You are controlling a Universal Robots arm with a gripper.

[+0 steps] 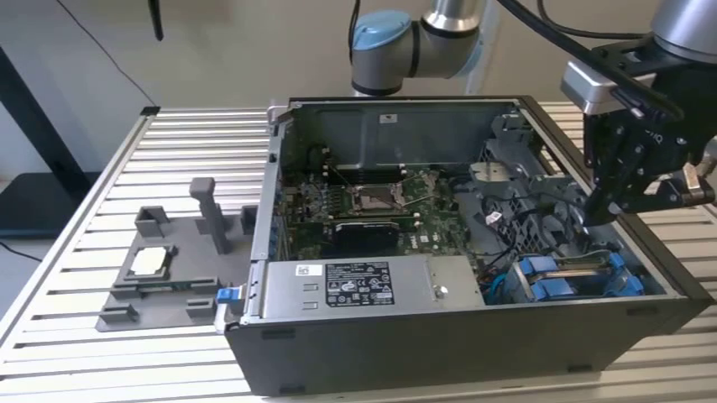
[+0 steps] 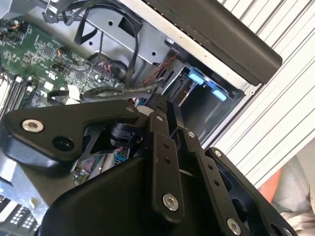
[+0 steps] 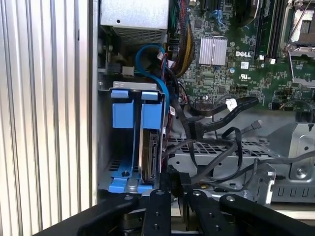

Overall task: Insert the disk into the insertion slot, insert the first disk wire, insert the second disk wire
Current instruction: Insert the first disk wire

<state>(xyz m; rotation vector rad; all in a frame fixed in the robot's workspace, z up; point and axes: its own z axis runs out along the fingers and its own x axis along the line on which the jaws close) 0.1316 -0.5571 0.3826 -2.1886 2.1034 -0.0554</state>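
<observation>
The disk [image 3: 149, 152] stands on edge in its blue carrier [image 3: 123, 115] inside the insertion slot [image 3: 104, 147], the grey drive cage with blue tabs [image 1: 572, 277] at the open case's near corner on the exterior view's right. My gripper [image 1: 594, 214] hangs just above the case beside that cage. In the first wrist view its fingertips [image 3: 176, 178] are close together on a black wire end next to the disk's edge. Black wires [image 3: 216, 123] loop away from there over the case floor. In the second wrist view the gripper [image 2: 156, 104] points down among those wires.
The case holds the green motherboard [image 1: 370, 201] and a silver power-supply box [image 1: 348, 285] along its front. A grey fixture [image 1: 168, 269] with upright posts lies on the slatted table [image 1: 90, 353] at the exterior view's left. The case wall [image 1: 661, 285] stands close to the gripper.
</observation>
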